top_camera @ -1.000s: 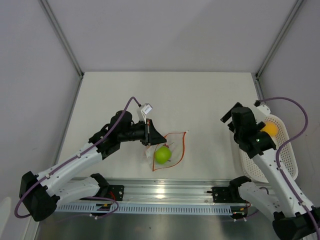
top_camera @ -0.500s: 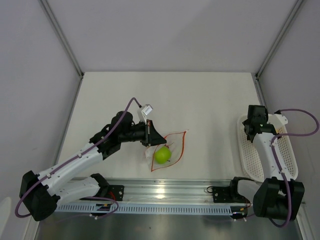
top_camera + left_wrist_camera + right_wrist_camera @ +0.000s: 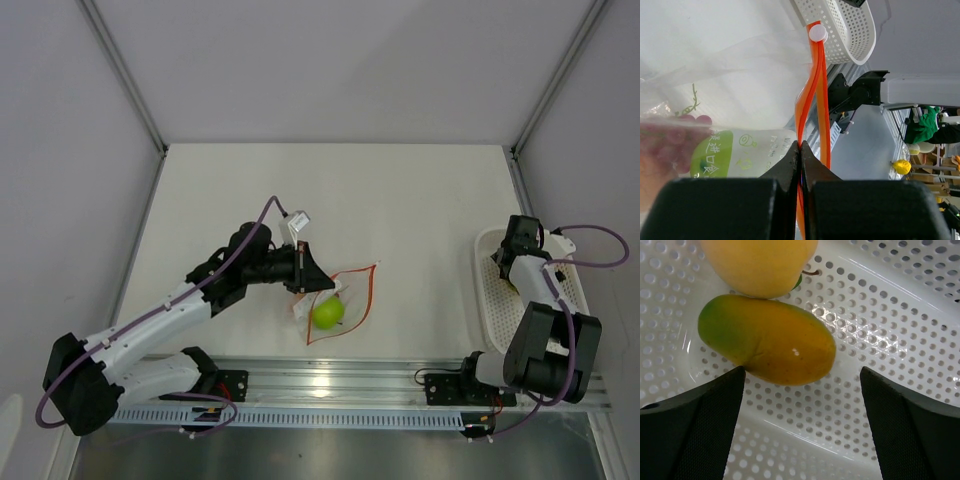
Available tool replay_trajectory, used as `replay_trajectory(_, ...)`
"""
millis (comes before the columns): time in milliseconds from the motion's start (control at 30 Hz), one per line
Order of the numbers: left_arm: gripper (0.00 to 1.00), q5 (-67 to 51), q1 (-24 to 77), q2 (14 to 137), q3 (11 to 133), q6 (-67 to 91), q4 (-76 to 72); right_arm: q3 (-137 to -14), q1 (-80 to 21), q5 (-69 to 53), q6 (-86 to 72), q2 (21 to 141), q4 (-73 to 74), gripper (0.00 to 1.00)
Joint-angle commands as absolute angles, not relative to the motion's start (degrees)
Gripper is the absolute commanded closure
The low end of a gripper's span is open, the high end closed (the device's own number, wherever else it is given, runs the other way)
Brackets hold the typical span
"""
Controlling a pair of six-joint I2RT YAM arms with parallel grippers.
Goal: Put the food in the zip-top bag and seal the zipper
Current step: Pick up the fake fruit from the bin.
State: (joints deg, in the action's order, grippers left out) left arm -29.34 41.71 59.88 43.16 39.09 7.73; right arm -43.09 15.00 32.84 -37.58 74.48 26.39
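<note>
The clear zip-top bag (image 3: 338, 305) lies at the table's front middle, with a lime green fruit (image 3: 327, 313) inside. My left gripper (image 3: 303, 272) is shut on the bag's orange-red zipper strip (image 3: 813, 85) and holds the mouth up; the white tab (image 3: 817, 33) shows at the strip's far end. My right gripper (image 3: 802, 377) is open, low inside the white mesh basket (image 3: 488, 300). A yellow-orange and green fruit (image 3: 767, 338) lies just beyond its fingertips, and a yellow fruit (image 3: 760, 262) lies behind that one.
The basket stands at the table's right edge (image 3: 520, 200). A metal rail (image 3: 330, 385) runs along the near edge. Grey walls close the table at the back and sides.
My right arm has swung right, and its gripper has dropped down into the basket over the fruits. My left gripper has kept its hold on the bag's zipper strip.
</note>
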Motion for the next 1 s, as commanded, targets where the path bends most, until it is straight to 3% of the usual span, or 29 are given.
replay_trajectory(0,0.99,-30.8,41.7,60.4,43.5,39.2,5.3,-43.7,16.6,30.2,-34.3,76.4,20.3,0.05)
replay_trajectory(533,0.99,-32.3,41.1,62.4,44.4,39.1,4.5,-46.9,18.9,21.7,-30.1,85.5,16.1,0.03)
replay_trajectory(967,0.99,-32.9,40.8,61.7,43.8,39.3,4.0,-46.8,18.9,20.0,-27.2,83.3,15.6,0.01)
